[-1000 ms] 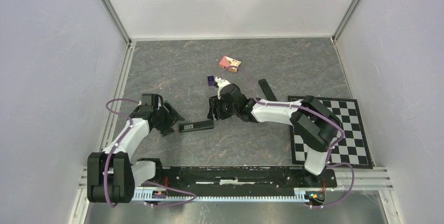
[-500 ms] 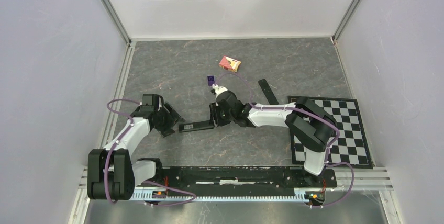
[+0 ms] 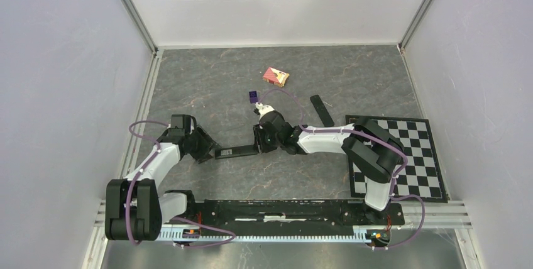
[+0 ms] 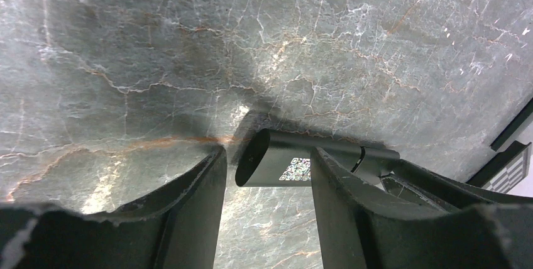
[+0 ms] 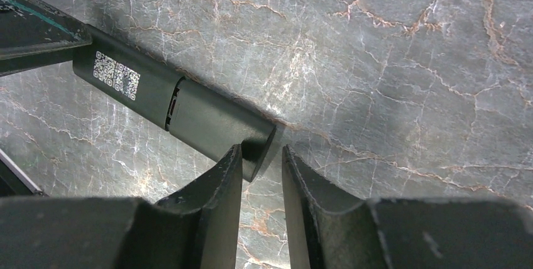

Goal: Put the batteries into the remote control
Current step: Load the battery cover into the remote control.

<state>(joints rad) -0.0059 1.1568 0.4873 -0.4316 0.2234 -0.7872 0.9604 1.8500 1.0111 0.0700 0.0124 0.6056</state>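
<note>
The remote control [image 3: 236,151] is a slim black bar lying flat on the grey marble floor between my two grippers. It carries a small pale QR patch [image 4: 296,170], which also shows in the right wrist view [image 5: 116,74]. My left gripper [image 3: 206,148] is open at the remote's left end [image 4: 276,165], which lies between its fingertips and runs off behind the right finger [image 4: 342,193]. My right gripper [image 3: 259,142] is narrowly open at the remote's right end [image 5: 217,121], with the left fingertip [image 5: 229,168] against that end. No batteries are in view.
A second short black bar [image 3: 322,110] lies behind the right arm. A small purple cube [image 3: 253,97] and a red-and-white box [image 3: 275,76] sit farther back. A checkerboard mat [image 3: 402,156] lies at the right. Grey walls close in both sides.
My right gripper has moved down and towards the remote's right end. My left gripper has partly closed at its left end. The remote has barely moved.
</note>
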